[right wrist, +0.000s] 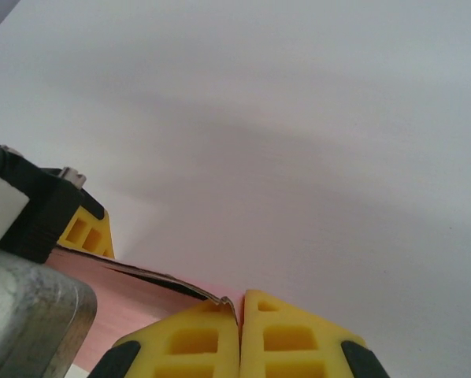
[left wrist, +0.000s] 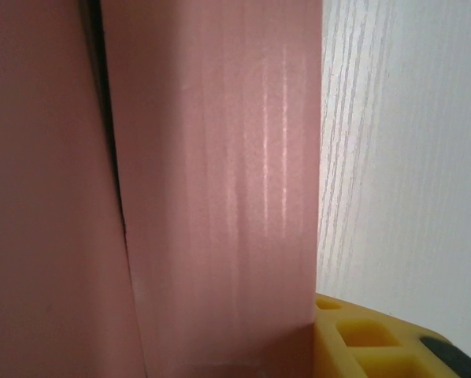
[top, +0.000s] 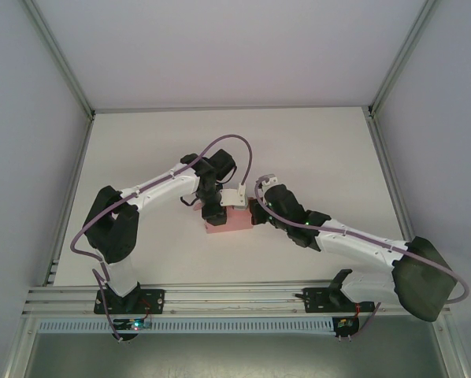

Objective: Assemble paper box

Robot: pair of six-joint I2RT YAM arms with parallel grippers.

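Note:
The pink paper box [top: 232, 220] is held up above the white table [top: 322, 150] between my two grippers. My left gripper [top: 213, 213] sits at its left end. In the left wrist view the pink box [left wrist: 212, 181] fills the space between the jaws, with a dark seam down its left part, and its wall rests against my yellow right finger [left wrist: 361, 337]. The other finger is hidden behind the card. My right gripper [top: 254, 213] is at the box's right end. Its yellow fingers are shut [right wrist: 240, 298], pinching the thin edge of a pink box wall [right wrist: 137, 305].
Metal frame rails run along both sides of the table, and a slotted rail [top: 235, 299] crosses the front by the arm bases. The left gripper's yellow finger [right wrist: 84, 230] shows past the box in the right wrist view. White table surface lies behind and to both sides.

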